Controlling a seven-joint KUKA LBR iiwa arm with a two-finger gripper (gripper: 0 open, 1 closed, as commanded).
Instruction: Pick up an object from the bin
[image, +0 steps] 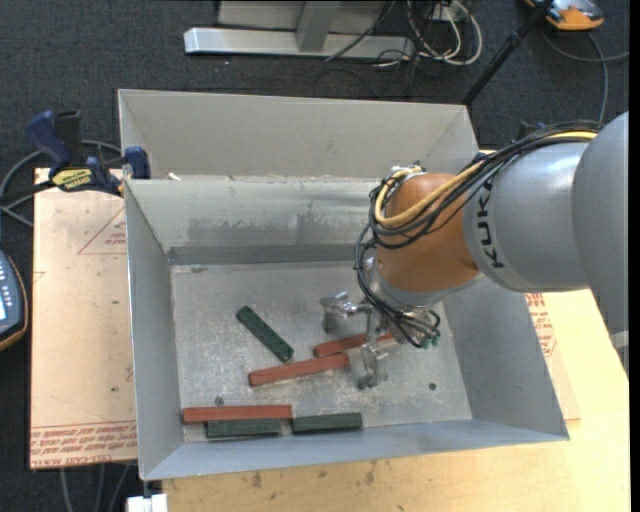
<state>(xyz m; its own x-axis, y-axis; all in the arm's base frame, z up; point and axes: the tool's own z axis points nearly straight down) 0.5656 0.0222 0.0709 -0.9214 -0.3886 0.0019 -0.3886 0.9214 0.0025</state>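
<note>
Orange casing (425, 240) is hiding the top of the tool (356, 340), which is standing wide astride the right end of a short red stick (335, 349). The stick is lying mid-floor in the bin (150, 300), just above a longer red stick (293, 373). Whether anything is touching is hard to make out.

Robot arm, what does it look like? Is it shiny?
The arm is a fat, round, silver-grey tube with black letters on its side. Its wrist wears a smooth orange cover, wrapped in looping yellow and black cables. At its end is a small metal gripper.
</note>
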